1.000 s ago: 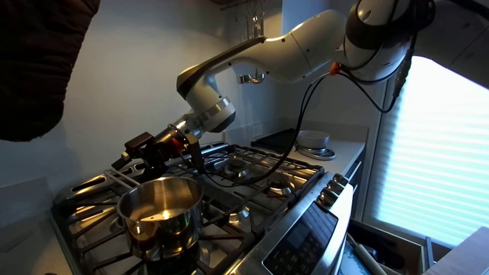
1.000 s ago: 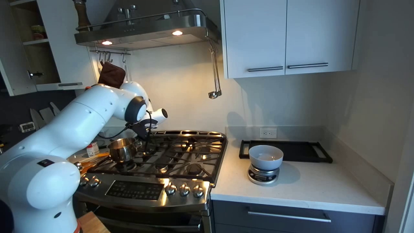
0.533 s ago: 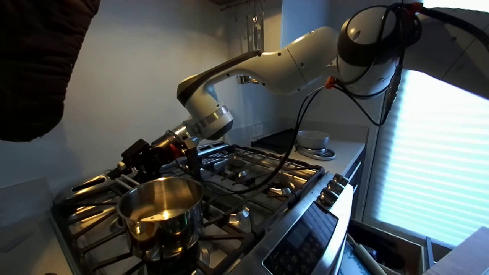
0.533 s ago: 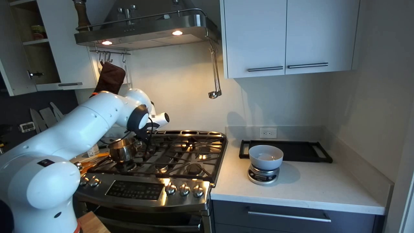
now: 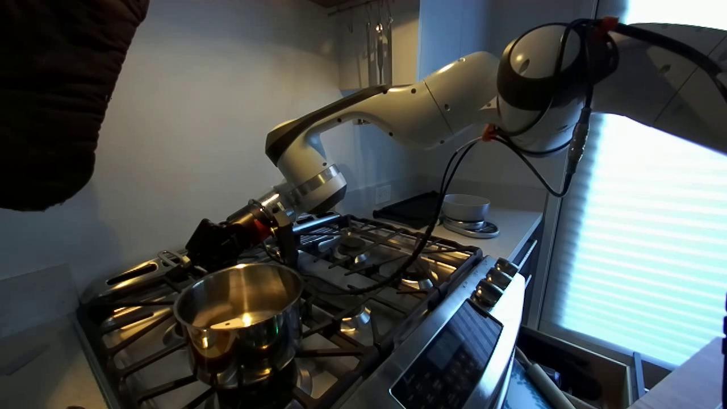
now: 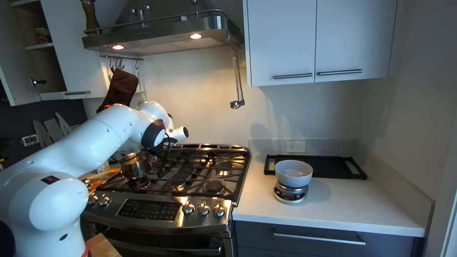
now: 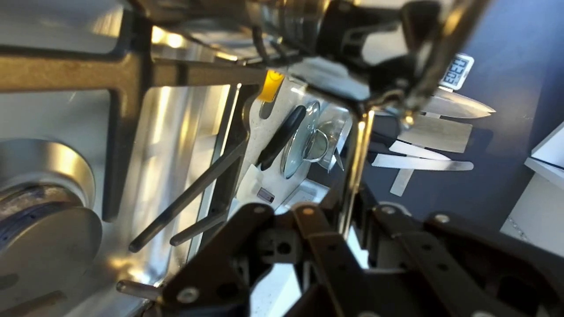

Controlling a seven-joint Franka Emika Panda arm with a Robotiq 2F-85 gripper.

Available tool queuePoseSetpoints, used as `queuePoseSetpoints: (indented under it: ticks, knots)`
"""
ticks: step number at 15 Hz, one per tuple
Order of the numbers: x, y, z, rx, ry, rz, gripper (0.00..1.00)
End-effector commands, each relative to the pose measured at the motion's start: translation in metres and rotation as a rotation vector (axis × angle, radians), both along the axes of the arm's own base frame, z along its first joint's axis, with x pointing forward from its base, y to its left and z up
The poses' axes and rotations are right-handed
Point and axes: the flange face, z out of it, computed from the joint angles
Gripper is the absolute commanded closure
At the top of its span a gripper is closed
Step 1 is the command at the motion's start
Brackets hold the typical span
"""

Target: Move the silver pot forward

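The silver pot (image 5: 244, 352), round and shiny with a golden gleam inside, stands upright on the stove's grates; its wall also shows in an exterior view (image 6: 135, 167). A thin steel handle (image 7: 356, 163) runs from the pot (image 7: 264, 26), at the top of the wrist view, down between my fingers. My gripper (image 7: 351, 195) is shut on that handle, the rod lying between the two fingertips. In an exterior view the gripper (image 5: 186, 260) is low behind the pot, and the handle's looped end (image 5: 168, 257) pokes out past the fingers.
Black grates (image 5: 335, 324) surround the pot, and the stove's raised back vent (image 5: 133, 275) lies close to the gripper. A cable (image 5: 420, 244) hangs from the arm over the burners. A white bowl on a scale (image 6: 293, 173) and a black tray (image 6: 328, 166) are on the counter.
The arm has come down behind the pot, lowering the gripper onto the handle. Its fingers have closed from wide apart onto the handle. The pot stands about where it was.
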Motion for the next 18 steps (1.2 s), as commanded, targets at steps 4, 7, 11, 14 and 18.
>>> queuePoseSetpoints:
  ticks: [4,7,11,14,18]
  knots:
    - [0.006,-0.005,0.008,-0.010,0.072,-0.038,0.99]
    - [0.010,-0.011,0.022,-0.025,0.106,-0.076,0.99]
    - [0.023,-0.026,0.030,-0.033,0.130,-0.134,0.99]
    - [0.030,-0.034,0.026,-0.040,0.139,-0.156,0.99]
    - [0.034,-0.040,0.024,-0.032,0.149,-0.173,0.62]
